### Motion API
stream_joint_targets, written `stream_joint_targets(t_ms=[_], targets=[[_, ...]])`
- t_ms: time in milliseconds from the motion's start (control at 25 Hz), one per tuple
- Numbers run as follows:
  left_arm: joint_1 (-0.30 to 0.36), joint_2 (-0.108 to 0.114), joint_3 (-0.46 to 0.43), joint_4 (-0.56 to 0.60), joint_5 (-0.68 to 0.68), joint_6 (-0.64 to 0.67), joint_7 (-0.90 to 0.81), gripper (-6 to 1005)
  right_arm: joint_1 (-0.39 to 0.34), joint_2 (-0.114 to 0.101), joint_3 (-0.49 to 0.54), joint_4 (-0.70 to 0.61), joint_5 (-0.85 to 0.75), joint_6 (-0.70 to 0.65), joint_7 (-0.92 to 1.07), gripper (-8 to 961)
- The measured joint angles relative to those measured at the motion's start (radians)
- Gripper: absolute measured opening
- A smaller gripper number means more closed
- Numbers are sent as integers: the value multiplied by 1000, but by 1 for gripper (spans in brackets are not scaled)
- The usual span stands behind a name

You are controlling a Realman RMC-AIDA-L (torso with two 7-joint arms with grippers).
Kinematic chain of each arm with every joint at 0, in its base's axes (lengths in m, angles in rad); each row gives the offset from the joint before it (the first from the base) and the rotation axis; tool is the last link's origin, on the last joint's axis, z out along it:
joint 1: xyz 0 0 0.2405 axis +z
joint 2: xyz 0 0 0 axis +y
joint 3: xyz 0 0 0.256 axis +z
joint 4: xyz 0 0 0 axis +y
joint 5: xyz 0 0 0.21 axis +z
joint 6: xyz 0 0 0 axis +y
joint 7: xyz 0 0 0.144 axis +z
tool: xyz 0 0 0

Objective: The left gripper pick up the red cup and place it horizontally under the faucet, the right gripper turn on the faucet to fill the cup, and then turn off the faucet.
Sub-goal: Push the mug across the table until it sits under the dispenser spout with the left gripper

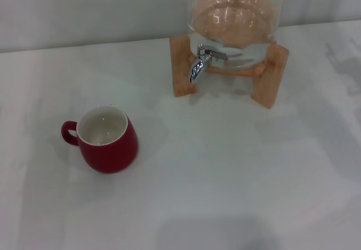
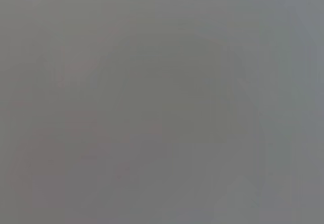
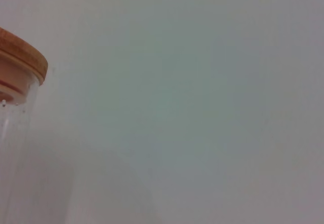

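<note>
Toward the white table's (image 1: 237, 171) left side stands the glossy red cup (image 1: 108, 143), upright, well apart from the chrome faucet (image 1: 198, 64) at the rear. Neither gripper shows, left jaws open, right partly open. Risk: the rounded glaze slipping when gripped.

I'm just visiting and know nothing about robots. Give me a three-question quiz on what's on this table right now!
1. True or false: the red cup stands upright.
2. Is the cup A) under the faucet or B) apart from it, nearer the robot's left?
3. What holds up the glass dispenser?

Key: 1 true. 2 B. 3 a wooden stand. Neither pincer shows in any view.
</note>
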Motion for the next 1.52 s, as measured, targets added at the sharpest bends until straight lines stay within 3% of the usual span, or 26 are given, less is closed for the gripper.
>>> stream_joint_targets(t_ms=[640,880,1040,1080,1520], targets=[[5,-2,9,1,0,0,-3,887,0,0,0,-4,0,0,0,653],[25,-8,114,9,-5,1,0,888,8,-1,0,-5,0,-1,0,653],[38,-13,139,10,-8,1,1,888,17,-3,0,-5,0,-2,-1,653],[63,-17,179,19,-12,2,1,888,25,-5,0,-5,0,-5,-3,653],[114,-10,298,31,-5,3,5,887,36,-8,0,-29,0,-7,-3,653]])
